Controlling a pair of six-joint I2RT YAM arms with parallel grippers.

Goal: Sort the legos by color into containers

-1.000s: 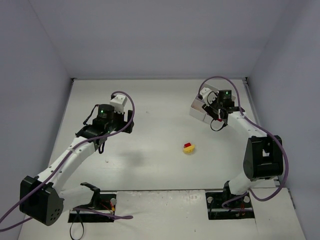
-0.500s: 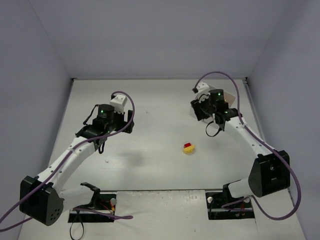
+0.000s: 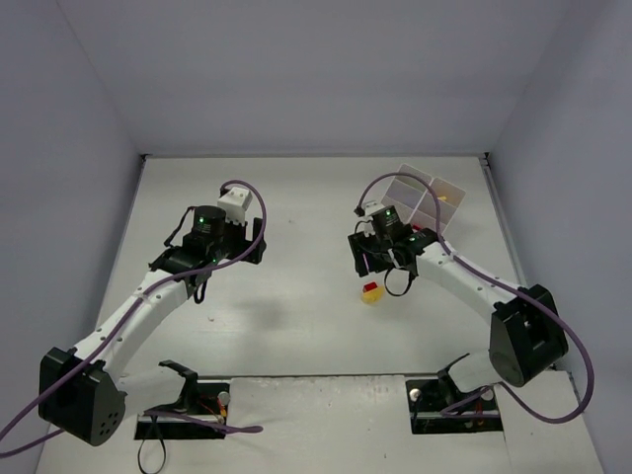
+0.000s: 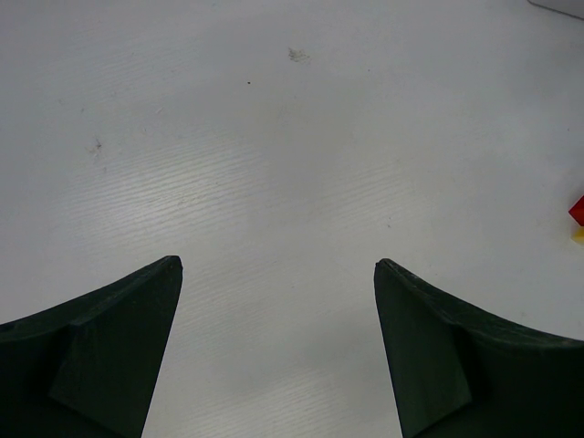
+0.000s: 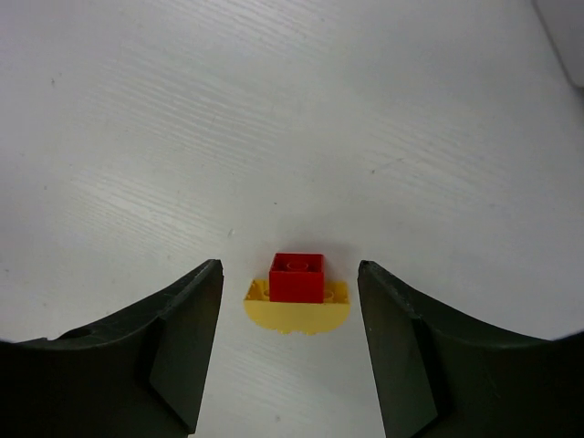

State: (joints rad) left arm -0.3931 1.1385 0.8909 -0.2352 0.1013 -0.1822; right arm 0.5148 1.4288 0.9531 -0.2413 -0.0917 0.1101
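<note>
The legos (image 3: 372, 291), red brick (image 5: 297, 276) on yellow piece (image 5: 297, 315), sit centred below the spread right tool (image 5: 288, 265), long axis across its gap; the spread left tool (image 4: 278, 265) hangs well left.

One red brick (image 5: 297, 276), one yellow brick (image 5: 297, 316), one four-compartment tray (image 3: 406, 190)

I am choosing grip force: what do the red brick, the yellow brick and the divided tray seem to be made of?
Red brick: likely hard plastic, smooth with a slight sheen, crisp moulded edges. Yellow brick beneath it: same look, scalloped rim. Tray: probably thin white plastic with thin dividers; too small to be sure.
</note>
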